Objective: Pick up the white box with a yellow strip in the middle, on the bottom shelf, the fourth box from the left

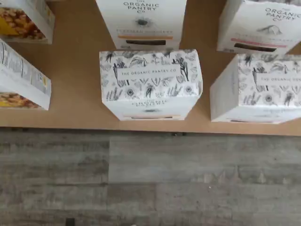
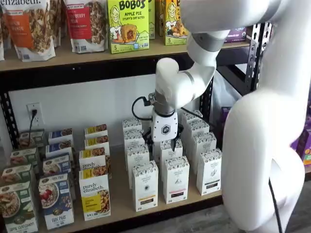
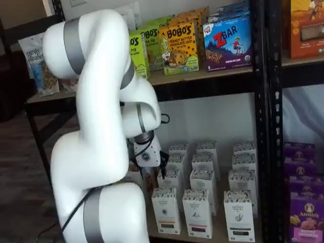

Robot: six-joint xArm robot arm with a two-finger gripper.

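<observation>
The white box stands at the front of the bottom shelf [image 2: 121,206], just right of the purely elizabeth boxes [image 2: 94,195]. It shows in both shelf views [image 2: 145,187] [image 3: 166,210]. It has a black-speckled top and a thin gold strip low on its front. In the wrist view it [image 1: 150,84] is seen from above, at the shelf board's front edge [image 1: 70,120]. My gripper [image 2: 165,143] [image 3: 161,169] hangs a little above the white cartons, behind the front row and slightly right of the white box. Its fingers are dark and partly hidden, so no gap can be made out.
More white Organic Pantry cartons stand in rows behind and right of the white box [image 2: 175,178] [image 2: 209,171] [image 1: 256,87]. Granola and cereal boxes fill the shelf's left part [image 2: 56,200]. A black rack post [image 3: 266,126] stands to the right. The upper board carries Bobo's boxes [image 2: 128,24].
</observation>
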